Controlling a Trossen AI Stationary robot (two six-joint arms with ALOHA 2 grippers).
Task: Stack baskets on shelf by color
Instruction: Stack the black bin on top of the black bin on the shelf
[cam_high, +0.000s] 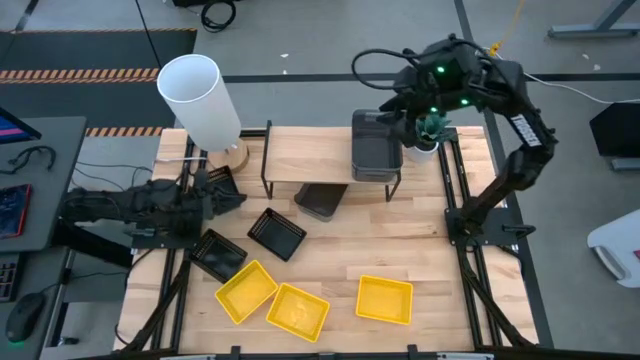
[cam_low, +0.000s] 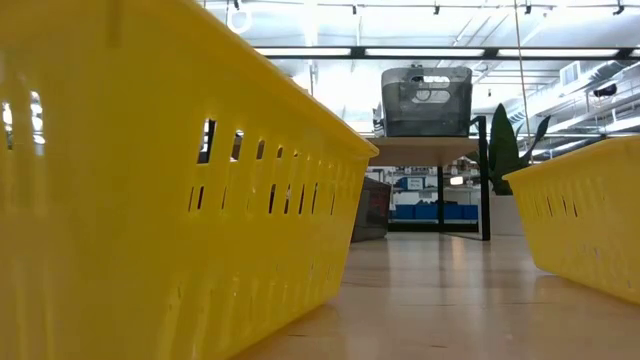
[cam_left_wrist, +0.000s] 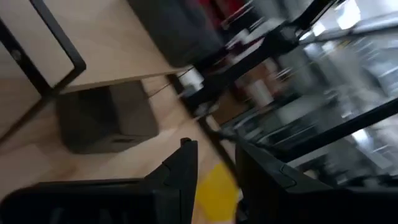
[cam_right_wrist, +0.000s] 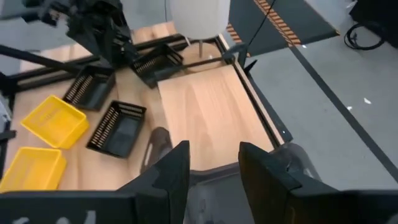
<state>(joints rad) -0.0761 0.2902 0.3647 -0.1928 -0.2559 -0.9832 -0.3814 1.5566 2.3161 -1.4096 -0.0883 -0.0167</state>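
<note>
— Where are the two arms?
— The right gripper (cam_right_wrist: 208, 168) is raised at the far right, elbow bent, jaws parted. The left gripper (cam_high: 222, 195) reaches in well above the table from the left edge.
— And its jaws?
— Apart, apparently (cam_left_wrist: 214, 171); that view is blurred.

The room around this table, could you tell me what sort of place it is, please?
Probably a robotics lab or workshop: a concrete floor with hazard-striped tape, loose cables on it, and long ceiling strip lights over open ductwork.
</note>
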